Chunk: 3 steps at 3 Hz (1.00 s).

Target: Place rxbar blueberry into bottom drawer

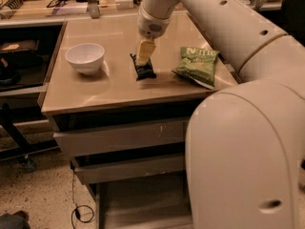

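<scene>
The rxbar blueberry (pixel 144 70) lies flat on the tan cabinet top (pixel 109 87), between a white bowl and a green chip bag. My gripper (pixel 145 55) hangs from the arm straight above it, its tip down on the far half of the bar and covering part of the wrapper. The bottom drawer (pixel 138 202) stands pulled out at the foot of the cabinet, its flat floor bare; my own body hides its right part.
A white bowl (pixel 85 57) sits left of the bar and a green chip bag (pixel 196 66) right of it. Two scuffed drawer fronts (pixel 119 137) are above the open drawer. My large white body (pixel 248 156) fills the right foreground. A cable (pixel 78 211) lies on the floor.
</scene>
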Available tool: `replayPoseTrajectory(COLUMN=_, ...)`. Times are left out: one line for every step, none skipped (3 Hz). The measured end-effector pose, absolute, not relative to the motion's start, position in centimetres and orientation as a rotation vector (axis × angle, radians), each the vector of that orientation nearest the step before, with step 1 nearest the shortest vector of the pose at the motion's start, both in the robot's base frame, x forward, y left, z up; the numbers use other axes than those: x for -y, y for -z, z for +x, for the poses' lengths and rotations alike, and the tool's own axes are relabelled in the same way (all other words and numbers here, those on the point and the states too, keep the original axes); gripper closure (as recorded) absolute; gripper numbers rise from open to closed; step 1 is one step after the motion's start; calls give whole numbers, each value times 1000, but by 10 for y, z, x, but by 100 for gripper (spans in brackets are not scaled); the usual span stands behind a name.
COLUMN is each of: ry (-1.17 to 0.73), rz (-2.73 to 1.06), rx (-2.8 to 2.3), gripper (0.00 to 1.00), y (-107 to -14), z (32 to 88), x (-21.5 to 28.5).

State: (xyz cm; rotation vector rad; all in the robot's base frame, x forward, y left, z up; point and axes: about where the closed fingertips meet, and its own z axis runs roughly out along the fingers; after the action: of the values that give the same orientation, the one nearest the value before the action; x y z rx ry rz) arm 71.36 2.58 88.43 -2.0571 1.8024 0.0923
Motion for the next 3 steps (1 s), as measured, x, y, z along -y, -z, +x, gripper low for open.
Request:
replayPoseTrajectory(ry=-106, rz=-1971, rx=-1864, gripper=100, y=-898, z=672, x=-16)
replayPoseTrajectory(ry=-108, rz=-1864, rx=-1923, gripper=100, y=-902, z=631, x=-6)
replayPoseTrajectory(ry=-128, rz=-1911, rx=-1967, gripper=100, y=-871, z=616, x=-4)
